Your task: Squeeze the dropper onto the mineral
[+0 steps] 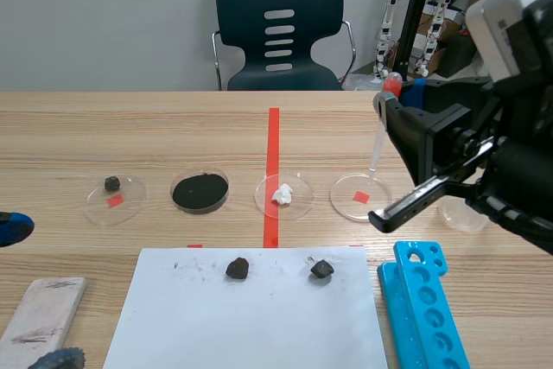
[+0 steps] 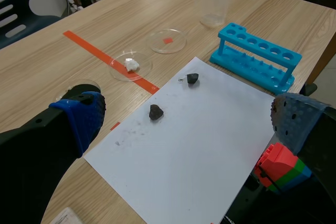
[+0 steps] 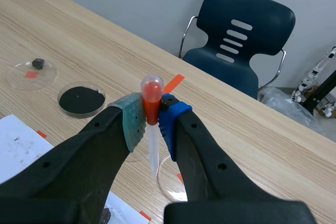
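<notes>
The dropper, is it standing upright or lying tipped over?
Upright: the dropper has its red bulb up and tip down, pinched in the right claw.

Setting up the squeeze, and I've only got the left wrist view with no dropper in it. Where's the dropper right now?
Observer: The right tool is shut on the dropper, bulb up.
Operator: Is its tip over the paper?
Observer: No. In the scene view the tip hangs by the far rim of the rightmost dish, beyond the paper.
Operator: Any stone outside my view?
Observer: Yes, a small dark stone lies in the leftmost dish.
</notes>
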